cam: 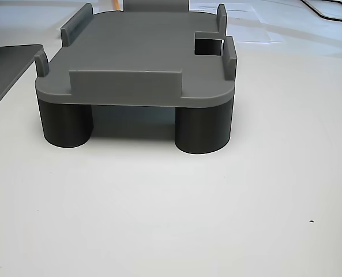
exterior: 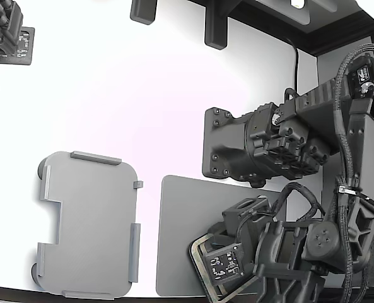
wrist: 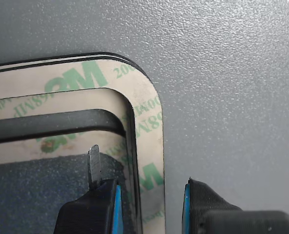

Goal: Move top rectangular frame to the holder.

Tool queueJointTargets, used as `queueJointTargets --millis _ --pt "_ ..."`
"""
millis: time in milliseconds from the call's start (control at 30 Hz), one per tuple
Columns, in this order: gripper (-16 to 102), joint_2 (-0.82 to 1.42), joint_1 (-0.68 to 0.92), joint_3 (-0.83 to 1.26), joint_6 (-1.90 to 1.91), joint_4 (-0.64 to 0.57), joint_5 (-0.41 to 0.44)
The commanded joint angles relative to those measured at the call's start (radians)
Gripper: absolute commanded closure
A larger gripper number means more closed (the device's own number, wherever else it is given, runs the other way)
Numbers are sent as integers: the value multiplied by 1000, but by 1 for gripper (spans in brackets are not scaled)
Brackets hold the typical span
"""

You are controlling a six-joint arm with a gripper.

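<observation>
The top rectangular frame (wrist: 149, 122) is tan with green print and lies on a stack of alike frames on the dark grey mat (wrist: 222, 73). In the exterior view the stack (exterior: 200, 251) shows at the mat's near corner, mostly hidden under my arm. My gripper (wrist: 151, 190) is low over the frame's rounded corner. It is open, with one finger (wrist: 103, 204) inside the frame's opening and the other (wrist: 207, 209) outside, straddling one side strip without touching it. The holder (exterior: 89, 224), a light grey tray with edge tabs and a notch, stands empty at the exterior view's left. It also shows in the other view (cam: 136, 57) on dark round legs.
My arm's base and black mount (exterior: 262, 145) fill the exterior view's right. A second arm (exterior: 4, 31) sits at the top left corner. Black brackets (exterior: 215, 28) stand at the table's far edge. The white table (exterior: 142, 107) lies between mat and holder.
</observation>
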Motion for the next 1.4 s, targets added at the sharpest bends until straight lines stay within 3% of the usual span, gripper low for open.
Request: queueJointTargets --millis 0,1367 --pt "36 29 -14 -14 -3 -3 0" --pt "45 35 -41 58 -38 -63 -17"
